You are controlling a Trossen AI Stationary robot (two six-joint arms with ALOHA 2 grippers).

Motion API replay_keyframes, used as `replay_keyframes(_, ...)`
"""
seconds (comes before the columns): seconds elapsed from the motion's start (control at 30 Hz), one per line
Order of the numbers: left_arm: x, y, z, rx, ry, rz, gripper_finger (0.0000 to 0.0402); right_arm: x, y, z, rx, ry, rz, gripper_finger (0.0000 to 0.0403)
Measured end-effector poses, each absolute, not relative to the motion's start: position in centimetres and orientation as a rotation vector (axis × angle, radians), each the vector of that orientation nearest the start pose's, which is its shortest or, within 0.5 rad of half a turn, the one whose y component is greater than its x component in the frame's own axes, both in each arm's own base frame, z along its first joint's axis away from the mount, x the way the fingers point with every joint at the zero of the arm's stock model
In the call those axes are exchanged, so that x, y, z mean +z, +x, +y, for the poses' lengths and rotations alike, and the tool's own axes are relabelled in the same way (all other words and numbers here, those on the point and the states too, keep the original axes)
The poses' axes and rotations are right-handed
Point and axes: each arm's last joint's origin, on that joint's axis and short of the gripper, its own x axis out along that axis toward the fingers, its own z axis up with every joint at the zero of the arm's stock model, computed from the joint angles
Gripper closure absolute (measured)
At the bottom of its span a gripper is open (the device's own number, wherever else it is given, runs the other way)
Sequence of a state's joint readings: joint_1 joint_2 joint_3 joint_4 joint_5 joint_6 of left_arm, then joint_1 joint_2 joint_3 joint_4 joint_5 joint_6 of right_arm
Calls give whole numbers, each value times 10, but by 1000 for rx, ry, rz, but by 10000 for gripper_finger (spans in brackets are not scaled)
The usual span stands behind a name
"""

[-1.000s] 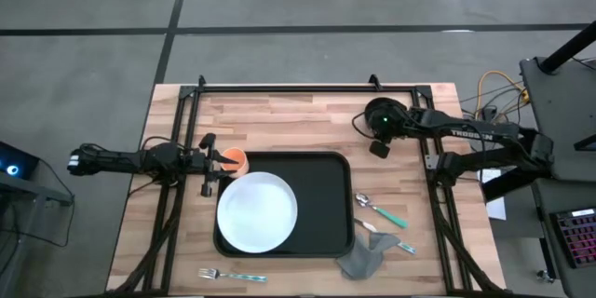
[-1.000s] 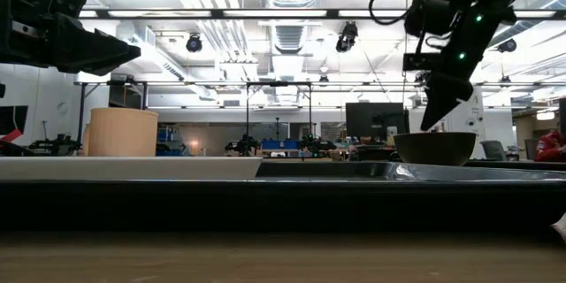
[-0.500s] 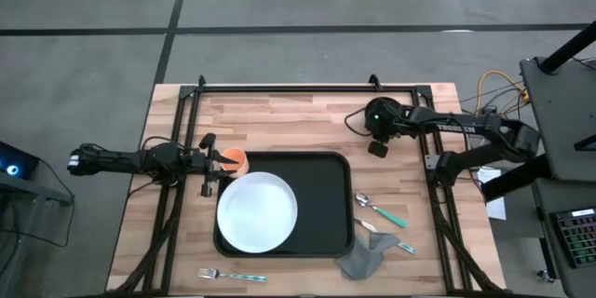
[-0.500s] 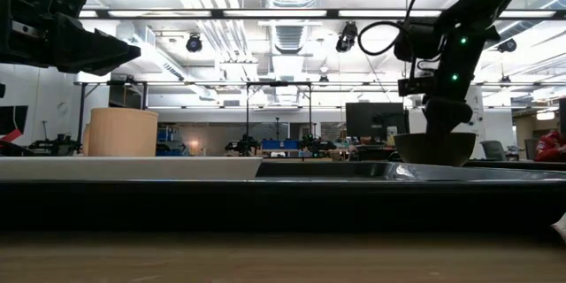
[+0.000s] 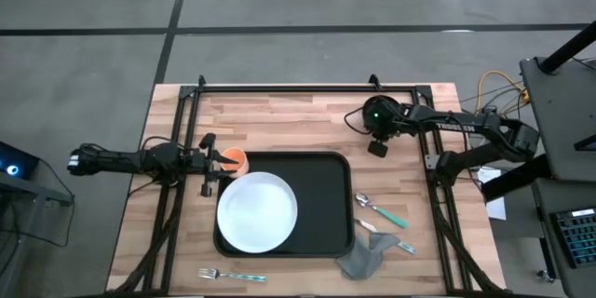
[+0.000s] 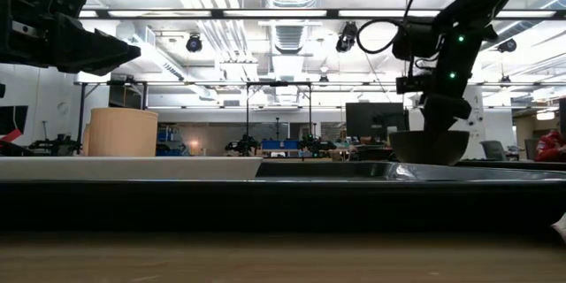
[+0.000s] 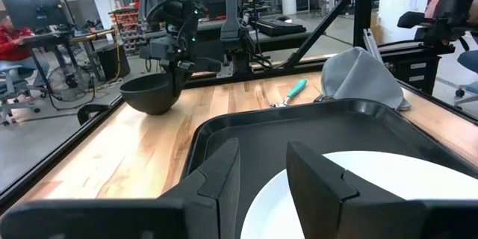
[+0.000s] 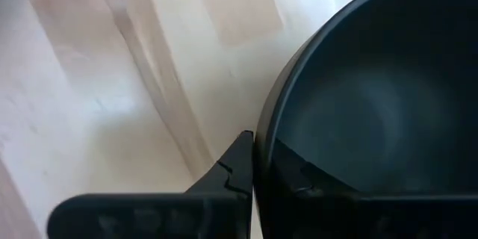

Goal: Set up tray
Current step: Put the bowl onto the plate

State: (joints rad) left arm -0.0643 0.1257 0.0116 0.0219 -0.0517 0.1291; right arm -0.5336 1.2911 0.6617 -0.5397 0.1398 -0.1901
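The black tray lies mid-table with the white plate on its left part. A black bowl stands on the wood beyond the tray's far right corner, also seen in the left wrist view. From above, the right arm hides it. My right gripper stands upright over the bowl, shut on its rim. My left gripper waits open at the tray's far left corner, beside an orange cup, touching nothing. My right gripper has the bowl's rim pinched, one finger outside the wall and the other inside the hollow. The fingers come from above, pointing down. The bowl sits upright below them; whether its base is off the wood, I cannot tell.
A teal-handled spoon lies right of the tray. A grey napkin with another teal-handled utensil sits at the tray's near right corner. A fork lies near the table's near edge. A black frame borders the far side.
My right gripper has swung from a slant above the bowl to upright and come down onto its rim, moving a little toward the table's left. The bowl has shifted slightly leftward with it. My left arm has kept still.
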Motion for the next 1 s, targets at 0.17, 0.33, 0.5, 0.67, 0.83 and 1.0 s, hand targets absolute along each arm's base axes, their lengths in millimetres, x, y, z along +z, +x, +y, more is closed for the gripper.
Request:
replay_keyframes(0.17,159,104,-5,-19,134,91,309,179,195,-107,-433,40,1188,394)
replay_keyframes(0.33,159,104,-5,-19,134,91,309,185,209,-86,-313,-61,1168,394)
replay_keyframes(0.5,159,104,-5,-18,134,91,309,198,226,-62,-206,-149,1116,394)
replay_keyframes(0.67,159,104,-5,-18,135,91,309,214,239,-39,-123,-203,1049,394)
replay_keyframes(0.83,159,104,-5,-19,135,91,309,227,249,-17,-39,-251,992,394)
replay_keyframes(1.0,159,104,-5,-19,134,91,309,232,269,2,47,-288,978,394)
